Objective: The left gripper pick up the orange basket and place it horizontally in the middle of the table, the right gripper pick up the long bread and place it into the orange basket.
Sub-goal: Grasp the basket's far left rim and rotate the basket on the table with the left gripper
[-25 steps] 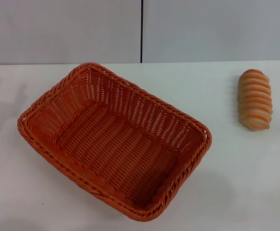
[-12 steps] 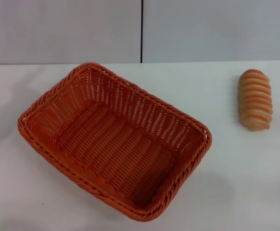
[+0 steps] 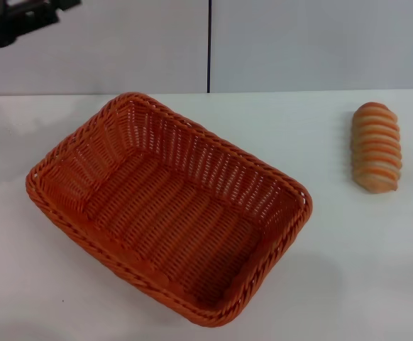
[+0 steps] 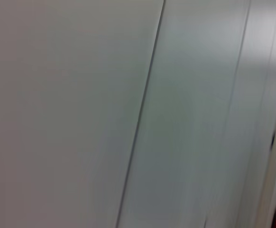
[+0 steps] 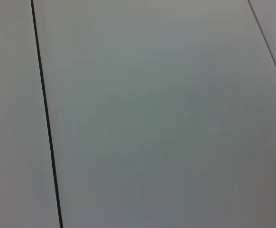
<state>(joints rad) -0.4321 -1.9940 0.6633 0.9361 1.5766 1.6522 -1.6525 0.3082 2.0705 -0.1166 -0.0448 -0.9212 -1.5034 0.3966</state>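
1. Head view: the left gripper shows as a dark shape in the upper left of the frame, high above the table; whether its claw is open cannot be told.
2. Below it, the orange basket lies slanted at centre-left.
3. Best approach: descend onto the near-left rim, grip firmly, then rotate it level.
4. The long bread waits upper right, well apart.

A bare test or lab setup is suggested: a plain flat white desk is set against pale grey wall panels divided by a thin dark vertical seam at the far side.
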